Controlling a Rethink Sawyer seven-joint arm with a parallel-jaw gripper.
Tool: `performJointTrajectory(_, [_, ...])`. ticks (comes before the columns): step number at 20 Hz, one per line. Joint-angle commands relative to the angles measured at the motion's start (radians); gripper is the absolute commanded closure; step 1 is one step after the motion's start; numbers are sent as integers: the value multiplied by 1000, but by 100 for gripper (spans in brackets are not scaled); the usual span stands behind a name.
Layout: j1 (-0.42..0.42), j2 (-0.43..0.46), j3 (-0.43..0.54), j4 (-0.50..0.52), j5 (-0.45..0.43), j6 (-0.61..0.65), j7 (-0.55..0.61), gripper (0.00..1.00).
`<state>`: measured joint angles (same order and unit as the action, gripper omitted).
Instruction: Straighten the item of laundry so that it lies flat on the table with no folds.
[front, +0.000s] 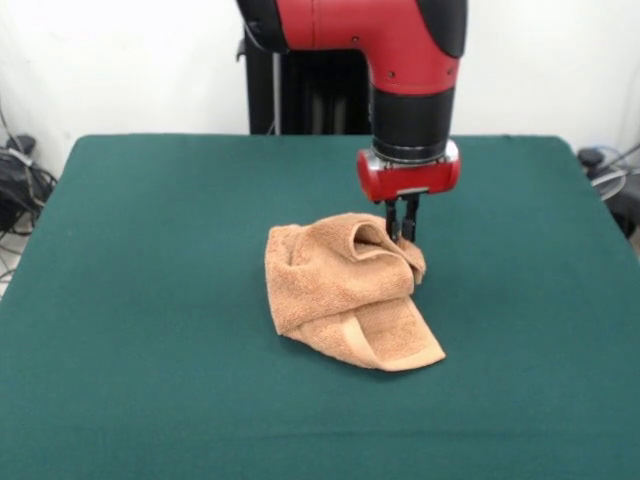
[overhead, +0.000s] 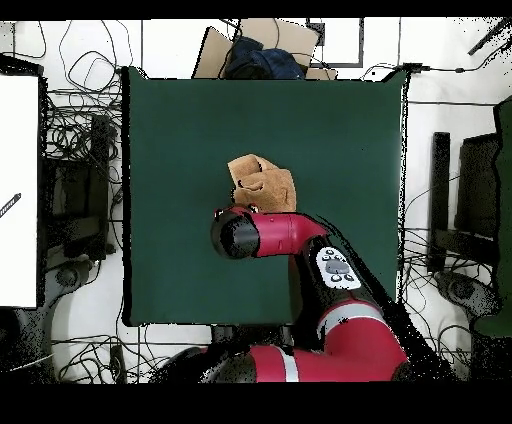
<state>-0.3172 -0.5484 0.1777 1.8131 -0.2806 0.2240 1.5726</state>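
Note:
The peach-orange towel lies crumpled and folded over itself near the middle of the dark green table. A banded edge points to the front right. My gripper comes straight down from the red arm, and its fingers are close together, pinching the towel's raised far right fold. In the overhead view the towel shows just above the arm's black and red wrist, which hides the gripper. The table is much larger than the towel.
The robot's pedestal stands behind the table's far edge. Cables and dark equipment lie off the table's sides. A cardboard box with dark cloth sits beyond the table's edge in the overhead view.

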Motion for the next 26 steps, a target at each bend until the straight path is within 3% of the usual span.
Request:
performJointTrajectory(1, [-12,15,85,39,49,4,157,100])
performJointTrajectory(5, [-1,-20,73,66,53,-10,179,100])
performJointTrajectory(16, [33,-316,61,201,183,284,153,100])
performJointTrajectory(26, [63,-444,29,278,244,345,163,100])
